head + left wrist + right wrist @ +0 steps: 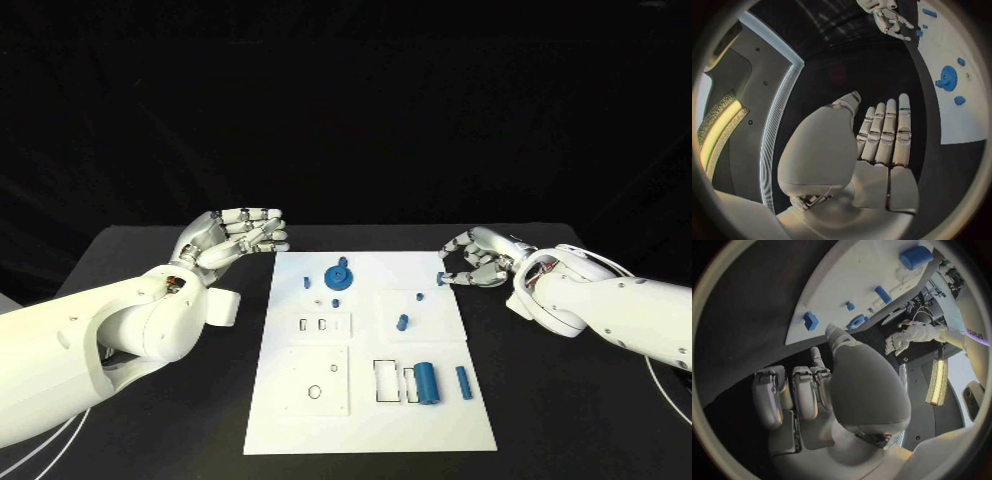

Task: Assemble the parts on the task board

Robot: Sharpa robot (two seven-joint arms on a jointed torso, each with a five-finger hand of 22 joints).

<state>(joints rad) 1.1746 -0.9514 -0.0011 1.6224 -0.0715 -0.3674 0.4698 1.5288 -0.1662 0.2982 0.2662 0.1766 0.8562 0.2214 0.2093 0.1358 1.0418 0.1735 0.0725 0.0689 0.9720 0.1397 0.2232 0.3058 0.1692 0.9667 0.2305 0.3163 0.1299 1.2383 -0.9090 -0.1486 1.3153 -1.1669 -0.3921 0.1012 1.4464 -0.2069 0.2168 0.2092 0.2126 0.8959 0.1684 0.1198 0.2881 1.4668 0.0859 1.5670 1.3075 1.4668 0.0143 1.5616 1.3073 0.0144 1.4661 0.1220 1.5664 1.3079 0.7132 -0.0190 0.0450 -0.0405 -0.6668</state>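
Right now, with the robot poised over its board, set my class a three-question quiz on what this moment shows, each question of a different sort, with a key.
1. True or false: the left hand is holding a blue part.
2. Multiple choice: where does the large blue cylinder lie on the task board?
A. at the far edge, beside the gear
B. near the front, on the robot's right side
C. off the board, on the black table
3. Fill in: the right hand hovers by the board's far ____ corner, close to a small blue block.

Key: 1 false, its fingers show nothing between them; 2 B; 3 right.
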